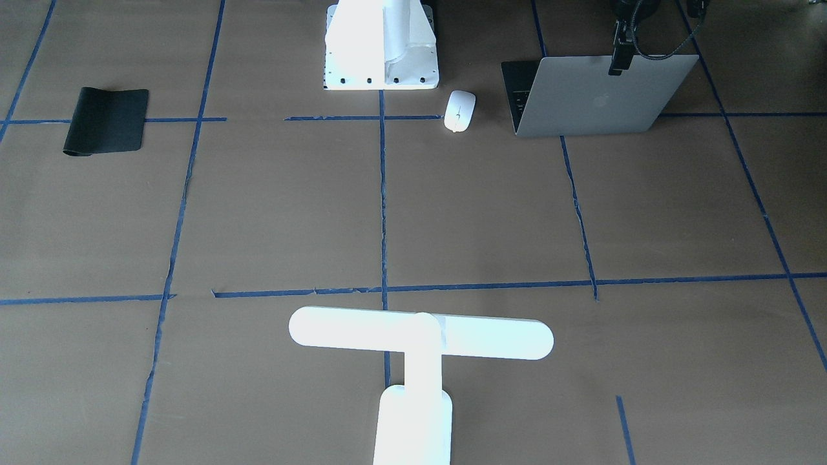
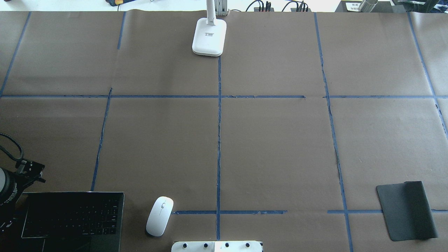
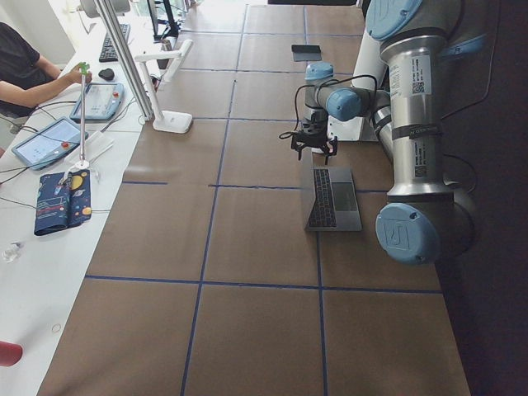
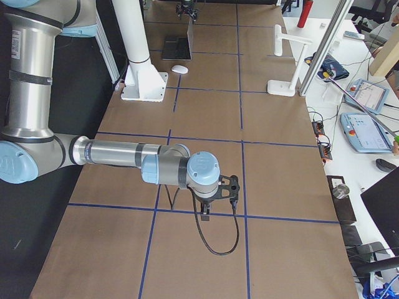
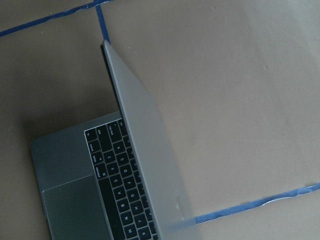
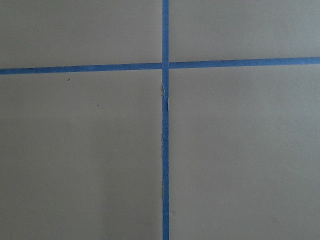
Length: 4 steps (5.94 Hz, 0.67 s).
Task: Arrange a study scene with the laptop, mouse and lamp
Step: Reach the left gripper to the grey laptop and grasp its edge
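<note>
In the front-facing view, the slim grey metal laptop (image 1: 597, 97) stands open near the robot-side edge, toward the bench's left end. Its smooth lid with the centred logo is tilted up. The left gripper (image 1: 620, 61) hangs at the lid's top edge, and one dark finger laps over the lid's back. The glossy white oval mouse (image 1: 459, 110) lies just beside the laptop without touching it, near the bolted white pedestal (image 1: 381, 45). The white T-shaped lamp (image 1: 420, 332), a pill-shaped bar over a rounded oblong base, stands at the middle of the far edge. A flat black mat (image 1: 106, 121) lies toward the right end. Between them stretches matte brown paper (image 1: 484, 206) crossed by blue tape (image 1: 382, 194).

In the overhead view, the laptop's black keys face the robot-side edge.

In the left side view, the left gripper's fingers look spread apart above the thin lid.

The left wrist view shows the lid edge-on, with keys and trackpad beside it.

In the right side view, the right gripper (image 4: 206, 215) hangs well above a tape crossing toward the right end. Whether it is wide or narrow cannot be told.

The right wrist view shows only paper and crossed tape, slightly torn along one strip.
</note>
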### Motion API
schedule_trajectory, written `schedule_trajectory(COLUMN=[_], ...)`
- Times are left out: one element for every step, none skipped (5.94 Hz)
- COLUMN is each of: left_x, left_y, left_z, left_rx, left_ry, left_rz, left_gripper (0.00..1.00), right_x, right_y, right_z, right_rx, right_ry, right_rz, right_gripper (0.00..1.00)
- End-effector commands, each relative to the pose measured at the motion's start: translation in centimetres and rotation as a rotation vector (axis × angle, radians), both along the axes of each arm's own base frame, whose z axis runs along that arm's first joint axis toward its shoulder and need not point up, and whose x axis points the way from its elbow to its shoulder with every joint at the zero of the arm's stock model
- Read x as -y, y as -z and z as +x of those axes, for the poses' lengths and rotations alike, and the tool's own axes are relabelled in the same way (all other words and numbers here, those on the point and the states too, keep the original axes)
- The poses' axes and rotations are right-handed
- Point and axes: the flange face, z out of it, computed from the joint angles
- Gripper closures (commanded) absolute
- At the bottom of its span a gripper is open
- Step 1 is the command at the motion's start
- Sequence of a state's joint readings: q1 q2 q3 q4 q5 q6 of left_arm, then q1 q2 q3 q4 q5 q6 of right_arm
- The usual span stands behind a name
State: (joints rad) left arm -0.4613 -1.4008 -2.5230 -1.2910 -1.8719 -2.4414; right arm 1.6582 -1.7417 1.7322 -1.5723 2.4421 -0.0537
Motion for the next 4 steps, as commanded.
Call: schedule_trajectory(left_x=[-0.87,-0.85,-0.8,-0.28], left_y=[-0.33,-0.33,-0.6,-0.72], left_z=[1.1,1.09,1.22,1.05], left_rx=[0.02,0.023,0.032,0.036], left_ry=[-0.019,0.003,0.03,0.056], left_rz=[0.002,-0.01,-0.031,-0.037], left_gripper=[0.02,0.27,0.53,0.78], right_x=[0.03,0.04,0.08,0.15], right_y=[0.01,0.09,0.39,0.91], right_z=[0.0,0.0,0.01,0.01], right_rx=[0.0,0.0,-0.001,-0.002], right_ry=[0.0,0.0,0.0,-0.001], right_rz=[0.0,0.002,0.008,0.017], right_gripper=[0.0,0.0,0.0,0.0])
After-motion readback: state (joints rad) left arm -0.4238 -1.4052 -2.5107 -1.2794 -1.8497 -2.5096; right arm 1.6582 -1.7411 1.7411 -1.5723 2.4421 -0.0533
